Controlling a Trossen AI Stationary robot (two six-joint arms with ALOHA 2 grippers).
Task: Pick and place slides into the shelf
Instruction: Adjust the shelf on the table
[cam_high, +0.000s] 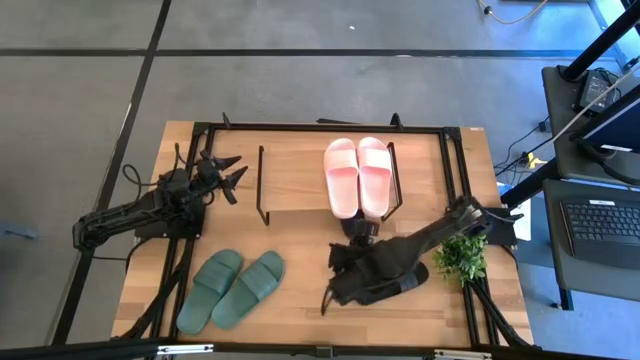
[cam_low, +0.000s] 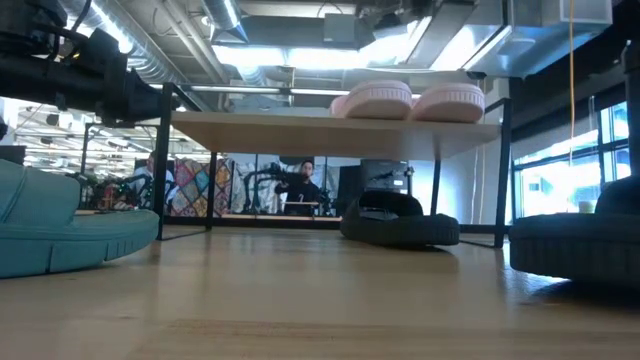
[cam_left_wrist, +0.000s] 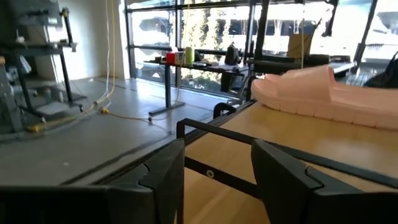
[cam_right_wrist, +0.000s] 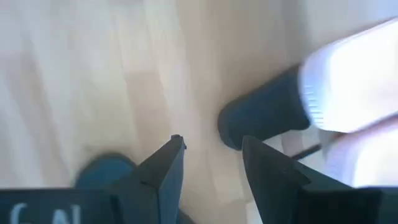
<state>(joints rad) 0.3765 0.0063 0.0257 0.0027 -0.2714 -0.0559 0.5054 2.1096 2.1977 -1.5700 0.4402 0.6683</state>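
Note:
The pale pink slides (cam_high: 357, 178) lie side by side on the shelf's wooden top board (cam_high: 295, 180). The dark green pair (cam_high: 232, 288) rests sole down on the table in front of the shelf. One black slide (cam_high: 360, 231) lies on the table, partly under the shelf's front edge, and the other (cam_high: 392, 284) lies nearer, below my right arm. My right gripper (cam_high: 338, 258) hangs open over the bare table beside the black slides; its wrist view shows nothing between the fingers (cam_right_wrist: 211, 165). My left gripper (cam_high: 232, 172) is open in the air at the shelf's left end.
A small potted plant (cam_high: 461, 258) stands near the table's right edge, close to my right arm. The shelf's black wire side frames (cam_high: 262, 188) stand at both ends of the board. In the low view the space under the board (cam_low: 280, 190) is open except for one black slide (cam_low: 400, 220).

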